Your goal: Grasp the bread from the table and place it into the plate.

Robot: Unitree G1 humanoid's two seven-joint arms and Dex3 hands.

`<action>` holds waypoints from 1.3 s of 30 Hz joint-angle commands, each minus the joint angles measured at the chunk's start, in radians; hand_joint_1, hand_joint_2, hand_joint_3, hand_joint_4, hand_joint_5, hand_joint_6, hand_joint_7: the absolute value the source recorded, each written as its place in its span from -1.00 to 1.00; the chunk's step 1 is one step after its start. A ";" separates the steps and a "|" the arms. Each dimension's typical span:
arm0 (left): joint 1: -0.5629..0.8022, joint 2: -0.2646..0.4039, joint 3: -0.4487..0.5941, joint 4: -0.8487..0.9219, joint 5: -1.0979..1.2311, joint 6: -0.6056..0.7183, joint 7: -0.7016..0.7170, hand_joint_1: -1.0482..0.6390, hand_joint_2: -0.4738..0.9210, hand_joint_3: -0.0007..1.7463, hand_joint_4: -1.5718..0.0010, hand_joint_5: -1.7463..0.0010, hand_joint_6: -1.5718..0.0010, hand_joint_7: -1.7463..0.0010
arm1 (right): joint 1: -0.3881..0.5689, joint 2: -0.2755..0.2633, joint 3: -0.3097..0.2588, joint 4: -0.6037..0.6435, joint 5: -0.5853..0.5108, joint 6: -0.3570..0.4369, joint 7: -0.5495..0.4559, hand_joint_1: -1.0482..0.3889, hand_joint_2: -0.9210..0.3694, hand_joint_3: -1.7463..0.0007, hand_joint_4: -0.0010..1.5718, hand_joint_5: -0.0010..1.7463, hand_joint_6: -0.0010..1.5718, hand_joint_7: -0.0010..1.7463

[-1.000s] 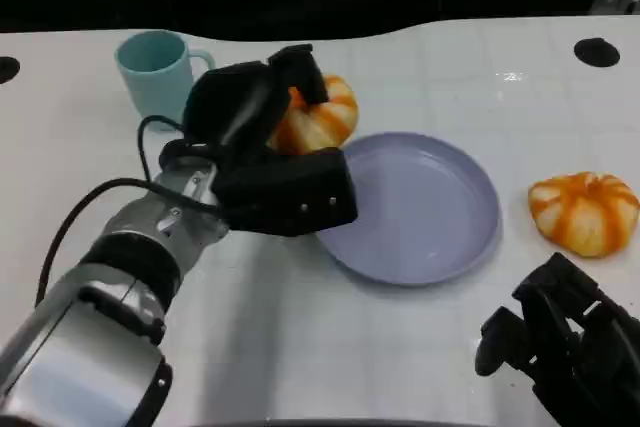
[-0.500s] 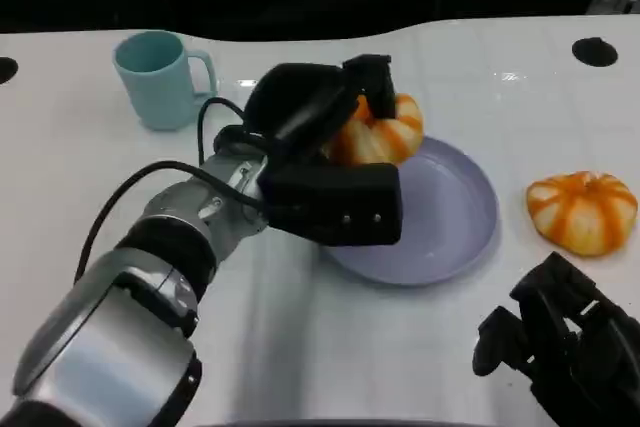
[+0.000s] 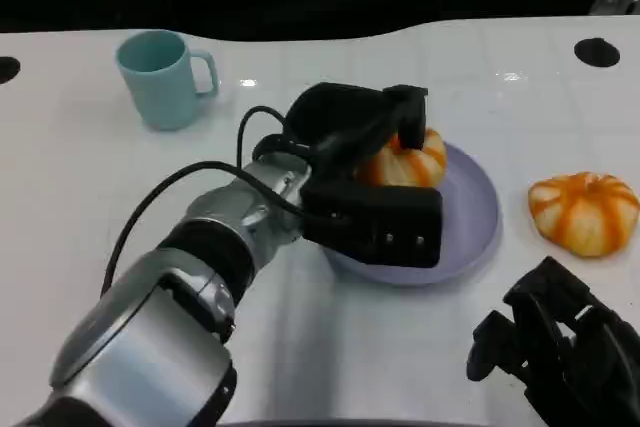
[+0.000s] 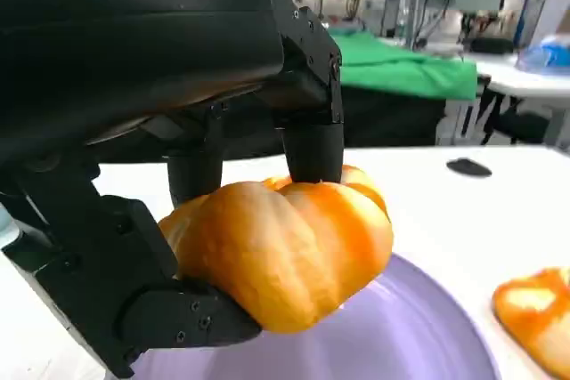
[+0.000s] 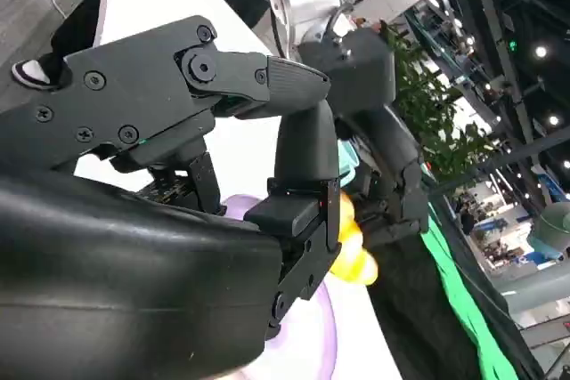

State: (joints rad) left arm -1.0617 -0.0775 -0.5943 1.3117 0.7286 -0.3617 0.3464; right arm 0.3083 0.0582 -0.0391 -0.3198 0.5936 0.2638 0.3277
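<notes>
While the white table (image 3: pixel 90 197) runs wide and bare on its left half, its far edge curves against a dark background, with a black round spot (image 3: pixel 597 51) near the far right corner. Open surface lies between the teal mug (image 3: pixel 163 78) at the far left and the lilac plate (image 3: pixel 470 209) in the middle, and again between the plate's right rim and a second bread (image 3: pixel 584 210) lying on the table well to the right.

Reaching in from the lower left, the silver left forearm slants across the table toward the plate, a black cable looping along it. Its left hand (image 3: pixel 365 167) sits over the plate's left half, fingers arched over the top and a broad black part along the near side. It grasps the bread (image 3: pixel 408 161), an orange-striped bun. From the left wrist view the bread (image 4: pixel 285 251) is clamped between fingers (image 4: pixel 312 140) above and a black part below, over the plate (image 4: pixel 419 335); whether it touches the plate I cannot tell.

At the near right edge the right hand (image 3: pixel 555 352) hangs low with fingers curled inward, nothing in them, well short of the second bread.
</notes>
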 commanded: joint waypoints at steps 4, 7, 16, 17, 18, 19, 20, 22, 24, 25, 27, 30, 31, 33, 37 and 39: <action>-0.033 -0.027 -0.031 0.012 0.037 0.094 0.001 -0.01 0.88 -0.85 0.08 -0.77 -0.12 0.20 | 0.010 0.003 0.004 -0.018 0.000 -0.008 -0.014 -0.24 -0.77 0.42 -0.18 1.00 -0.28 0.71; -0.044 -0.036 -0.050 0.015 0.050 0.126 -0.068 -0.04 0.98 -0.96 0.16 0.14 -0.03 0.74 | 0.011 0.005 0.005 -0.021 0.004 -0.006 -0.017 -0.23 -0.77 0.42 -0.18 1.00 -0.28 0.70; -0.060 -0.046 -0.044 0.014 0.030 0.167 -0.245 -0.36 1.00 -0.73 0.63 0.91 0.65 1.00 | 0.014 0.001 0.004 -0.027 0.008 0.001 -0.021 -0.22 -0.78 0.43 -0.18 1.00 -0.26 0.69; -0.063 -0.044 -0.039 0.013 0.025 0.167 -0.273 -0.39 1.00 -0.71 0.67 0.93 0.68 1.00 | 0.014 0.001 0.004 -0.027 0.008 0.000 -0.021 -0.22 -0.78 0.43 -0.18 1.00 -0.27 0.69; -0.064 -0.043 -0.030 0.013 0.016 0.163 -0.302 -0.44 1.00 -0.67 0.73 0.96 0.72 1.00 | 0.014 0.000 0.004 -0.025 0.006 -0.003 -0.018 -0.22 -0.78 0.43 -0.18 1.00 -0.27 0.69; -0.065 -0.040 -0.015 0.013 0.000 0.159 -0.340 -0.49 1.00 -0.63 0.78 0.98 0.76 1.00 | 0.013 -0.002 0.004 -0.022 0.001 -0.008 -0.016 -0.22 -0.78 0.43 -0.18 1.00 -0.27 0.69; -0.067 -0.037 0.002 0.012 -0.019 0.154 -0.381 -0.57 1.00 -0.57 0.86 0.99 0.83 1.00 | 0.012 -0.002 0.003 -0.019 0.000 -0.012 -0.013 -0.22 -0.78 0.43 -0.18 1.00 -0.27 0.69; -0.068 -0.034 0.019 0.010 -0.040 0.151 -0.424 -0.64 1.00 -0.52 0.95 1.00 0.90 1.00 | 0.010 -0.003 0.002 -0.016 -0.001 -0.014 -0.010 -0.23 -0.78 0.43 -0.18 1.00 -0.27 0.69; -0.068 -0.027 0.033 0.008 -0.059 0.145 -0.460 -0.66 1.00 -0.50 0.96 1.00 0.91 1.00 | 0.009 -0.004 0.000 -0.014 0.000 -0.015 -0.008 -0.23 -0.78 0.43 -0.18 1.00 -0.27 0.69; -0.067 -0.020 0.061 0.008 -0.091 0.137 -0.502 -0.77 1.00 -0.45 0.99 1.00 0.95 1.00 | 0.008 -0.004 -0.001 -0.014 0.002 -0.015 -0.008 -0.23 -0.79 0.43 -0.18 1.00 -0.27 0.69; -0.064 0.001 0.122 0.002 -0.160 0.112 -0.582 -0.87 1.00 -0.40 1.00 1.00 0.97 0.99 | 0.007 -0.004 -0.004 -0.012 0.006 -0.015 -0.005 -0.23 -0.78 0.43 -0.18 1.00 -0.27 0.69; -0.063 0.029 0.173 -0.010 -0.218 0.084 -0.659 -0.92 1.00 -0.38 1.00 1.00 0.96 0.99 | 0.006 -0.005 -0.007 -0.009 0.008 -0.013 -0.004 -0.23 -0.78 0.43 -0.17 1.00 -0.26 0.69; -0.062 0.040 0.191 -0.013 -0.238 0.073 -0.686 -0.92 1.00 -0.37 0.98 0.99 0.94 0.98 | 0.005 -0.004 -0.008 -0.010 0.008 -0.009 -0.008 -0.23 -0.78 0.43 -0.17 1.00 -0.26 0.69; -0.057 0.059 0.232 -0.020 -0.284 0.054 -0.739 -0.93 1.00 -0.36 0.97 0.99 0.93 0.97 | 0.006 -0.004 -0.008 -0.014 0.007 -0.005 -0.013 -0.23 -0.78 0.43 -0.18 1.00 -0.26 0.69; -0.046 0.074 0.271 -0.026 -0.330 0.037 -0.778 -0.92 1.00 -0.37 0.95 0.98 0.91 0.97 | 0.005 -0.006 -0.007 -0.013 0.000 -0.009 -0.012 -0.23 -0.78 0.43 -0.17 1.00 -0.26 0.69; -0.045 0.075 0.274 -0.027 -0.330 0.036 -0.781 -0.92 1.00 -0.37 0.95 0.98 0.91 0.97 | 0.005 -0.006 -0.007 -0.013 0.000 -0.009 -0.012 -0.24 -0.78 0.43 -0.17 1.00 -0.26 0.69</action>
State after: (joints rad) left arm -1.1001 -0.0098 -0.3274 1.2981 0.4134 -0.3143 -0.4181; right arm 0.3142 0.0657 -0.0358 -0.3290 0.5937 0.2630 0.3164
